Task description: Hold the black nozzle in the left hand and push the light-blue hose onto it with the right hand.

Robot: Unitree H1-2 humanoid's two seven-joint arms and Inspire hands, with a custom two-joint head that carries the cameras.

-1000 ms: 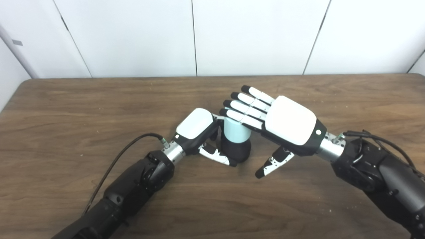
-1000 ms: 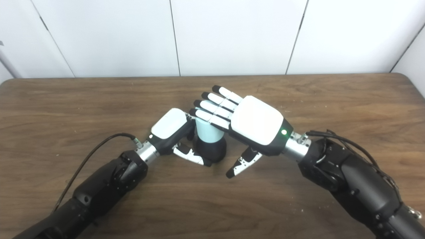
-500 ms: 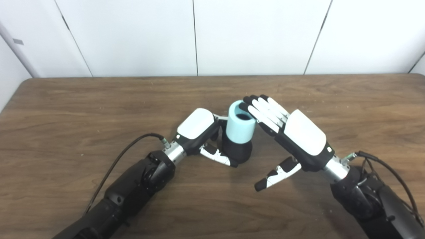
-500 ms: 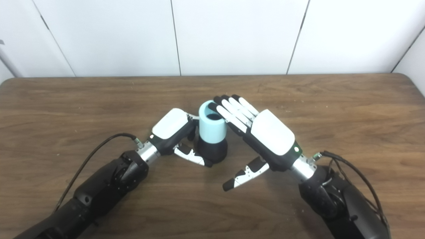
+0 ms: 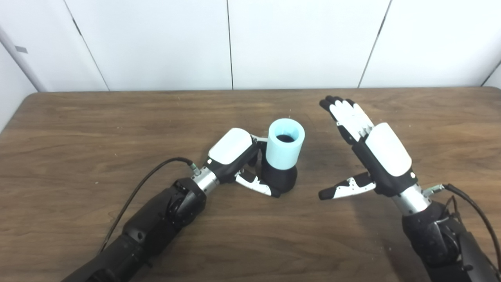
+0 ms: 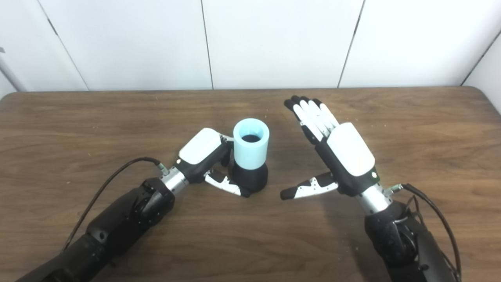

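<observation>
The black nozzle (image 5: 278, 178) stands upright on the wooden table (image 5: 78, 129) near its middle. A short light-blue hose (image 5: 285, 145) sits on top of it, its open end facing up. My left hand (image 5: 238, 158) is shut on the black nozzle, thumb curled around its front and fingers hidden behind it. My right hand (image 5: 372, 150) is open to the right of the hose, fingers straight and thumb pointing left, clear of both parts.
A black cable (image 5: 145, 184) runs along my left forearm over the table. White wall panels (image 5: 297, 43) rise behind the table's far edge.
My right hand has lifted off the top of the light-blue hose and pulled away to the right, staying open. The left hand, nozzle and hose have stayed in place.
</observation>
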